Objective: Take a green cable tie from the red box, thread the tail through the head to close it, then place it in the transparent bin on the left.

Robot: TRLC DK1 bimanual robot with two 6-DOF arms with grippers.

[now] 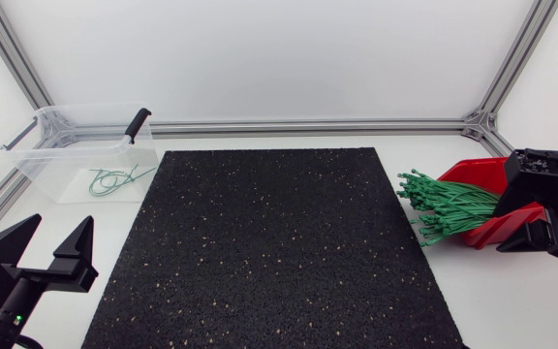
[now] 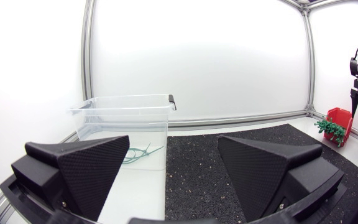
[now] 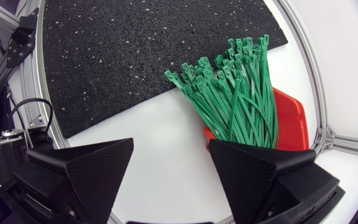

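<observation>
Left end effector (image 1: 59, 231) released, 8 o'clock on tabletop (image 1: 511, 291). Right end effector (image 3: 171, 146) released over red box (image 1: 473, 173), 3 o'clock; green cable ties (image 1: 444, 206) spilling out. Transparent bin (image 1: 42, 165), 10 o'clock, holds looped tie (image 1: 114, 180).

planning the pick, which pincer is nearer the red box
Right. The right pincer hangs close beside the red box; the left pincer is far across the black mat, by the transparent bin.

head: overhead | left wrist: low across mat (image 2: 272, 132) | right wrist: above ties (image 3: 241, 93)
</observation>
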